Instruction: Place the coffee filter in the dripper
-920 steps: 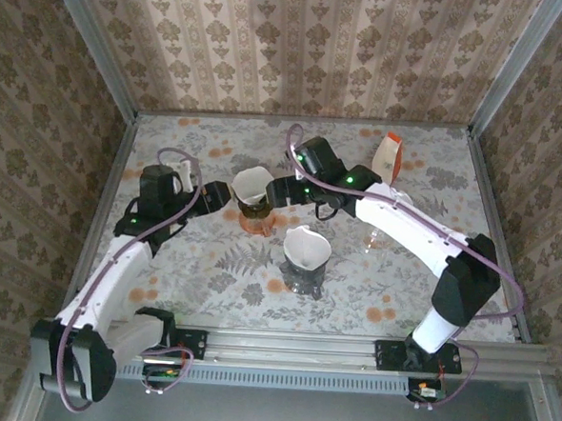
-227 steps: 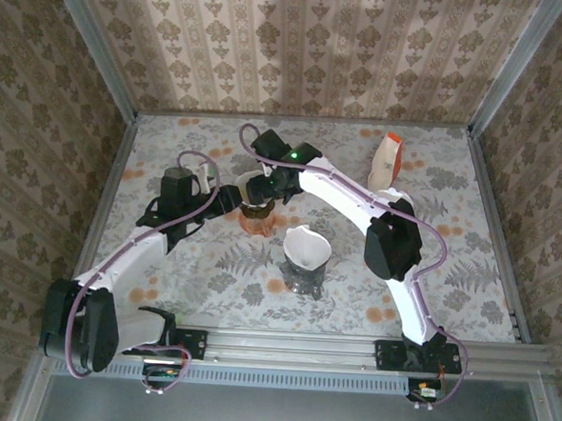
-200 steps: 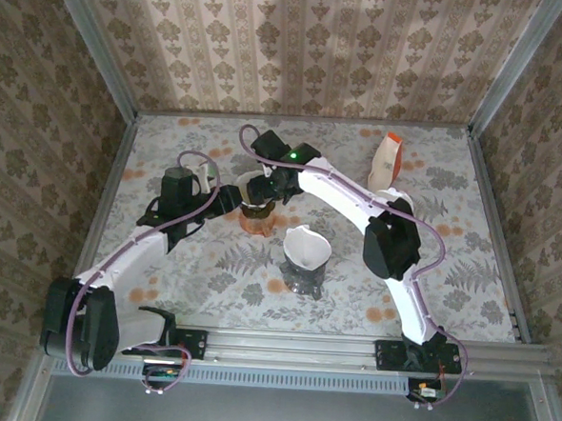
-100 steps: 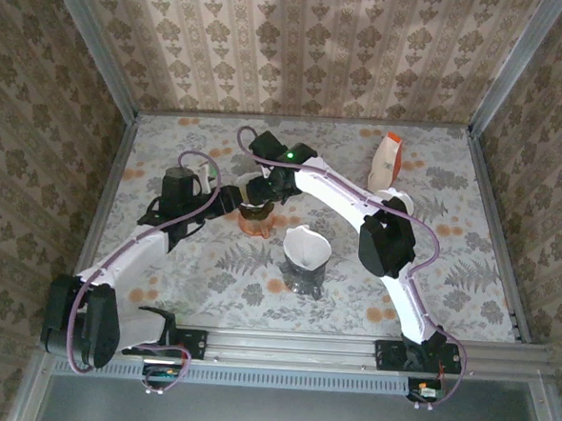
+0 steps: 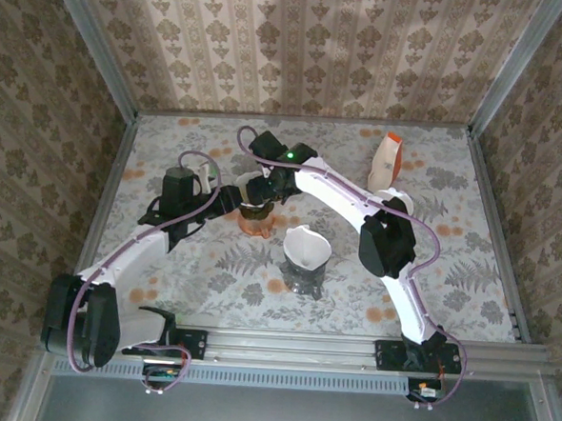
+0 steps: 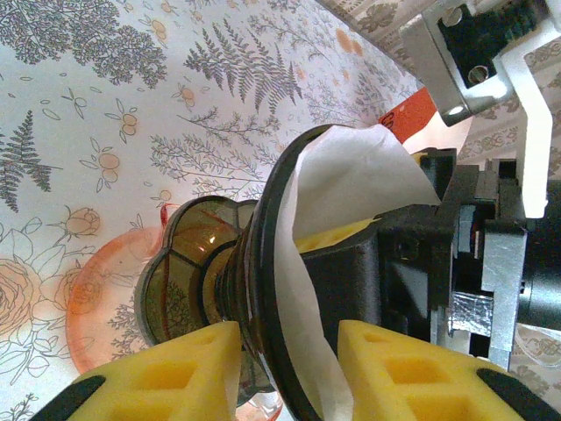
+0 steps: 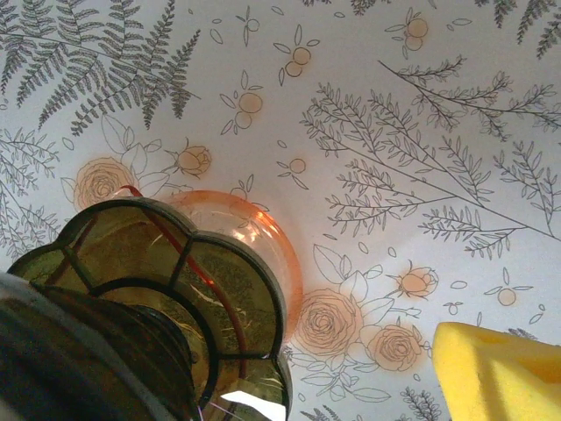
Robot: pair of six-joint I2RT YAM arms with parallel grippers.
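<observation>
Now my left gripper (image 6: pixel 287 355) pinches the dripper (image 6: pixel 188 263) to steady it while my right gripper (image 5: pixel 263 191), jaws spread, presses the filter (image 6: pixel 351 189) inside

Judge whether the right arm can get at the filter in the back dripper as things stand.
Probably yes. The right gripper is open at the filter, one finger inside it, with nothing between. The left gripper holds the dripper by its rim, which should steady it.
</observation>
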